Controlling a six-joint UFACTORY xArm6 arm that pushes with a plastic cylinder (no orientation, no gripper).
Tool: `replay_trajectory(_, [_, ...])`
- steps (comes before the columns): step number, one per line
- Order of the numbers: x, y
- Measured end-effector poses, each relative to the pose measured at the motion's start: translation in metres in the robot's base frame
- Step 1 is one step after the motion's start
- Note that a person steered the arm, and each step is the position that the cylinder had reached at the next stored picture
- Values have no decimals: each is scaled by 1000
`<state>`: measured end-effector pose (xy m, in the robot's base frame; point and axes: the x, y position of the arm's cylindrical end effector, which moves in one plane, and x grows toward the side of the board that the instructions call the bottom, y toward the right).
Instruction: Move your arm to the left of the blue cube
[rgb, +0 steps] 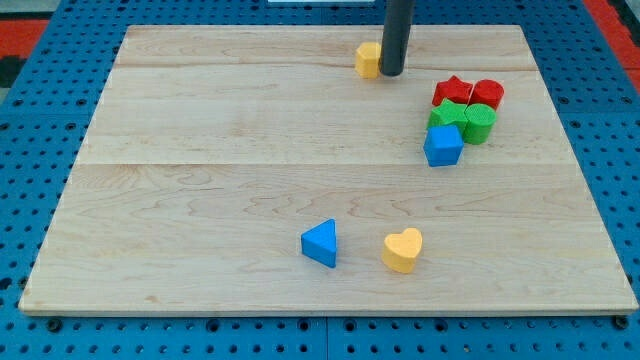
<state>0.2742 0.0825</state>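
Observation:
The blue cube (443, 146) sits at the view's right, at the bottom-left of a tight cluster with a green block (449, 116), a green cylinder (479, 122), a red star (452, 92) and a red cylinder (487, 94). My tip (391, 73) is near the view's top centre, touching the right side of a yellow block (367, 60). The tip is up and to the left of the blue cube, well apart from it.
A blue triangle (321, 243) and a yellow heart (403, 250) lie near the view's bottom centre. The wooden board (200, 180) lies on a blue perforated table (30, 150).

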Motion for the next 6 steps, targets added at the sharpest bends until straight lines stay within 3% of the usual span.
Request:
replay_trajectory(1, [-6,-49])
replay_trajectory(2, [-17,-48])
replay_trajectory(3, [-2,-21])
replay_trajectory(6, [156,-9])
